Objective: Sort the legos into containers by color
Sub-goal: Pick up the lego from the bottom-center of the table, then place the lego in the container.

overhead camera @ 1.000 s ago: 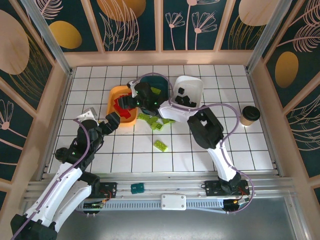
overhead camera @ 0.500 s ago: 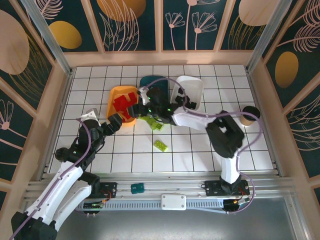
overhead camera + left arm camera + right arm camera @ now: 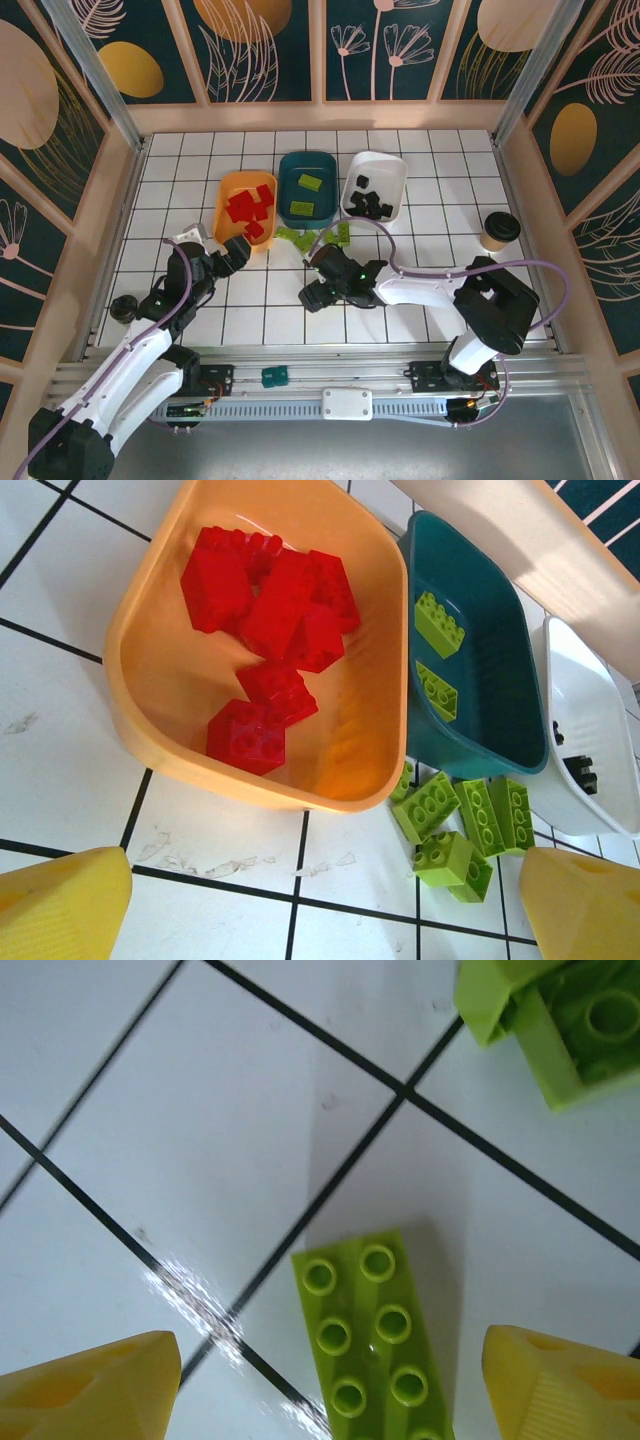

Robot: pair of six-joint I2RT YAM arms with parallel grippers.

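At the left, the left gripper (image 3: 235, 250) is held just beside the near end of the orange-yellow tray (image 3: 228, 192). In the left wrist view its fingertips (image 3: 60, 905) are spread wide, with nothing between them. Red bricks (image 3: 270, 610) are piled in that tray, and two lime green bricks (image 3: 440, 625) lie in the dark teal tray (image 3: 500, 715) next to it. From above, black bricks (image 3: 365, 205) are seen in the white tray (image 3: 392, 166). Loose lime green bricks (image 3: 460, 820) are clustered on the tiled table (image 3: 180, 160) just in front of the teal tray. Further right, the right gripper (image 3: 325, 1388) is held low over a long lime green brick (image 3: 375, 1340). The brick lies studs up between widely parted fingertips, and no contact is visible. A paper cup (image 3: 499, 230) stands at the far right.
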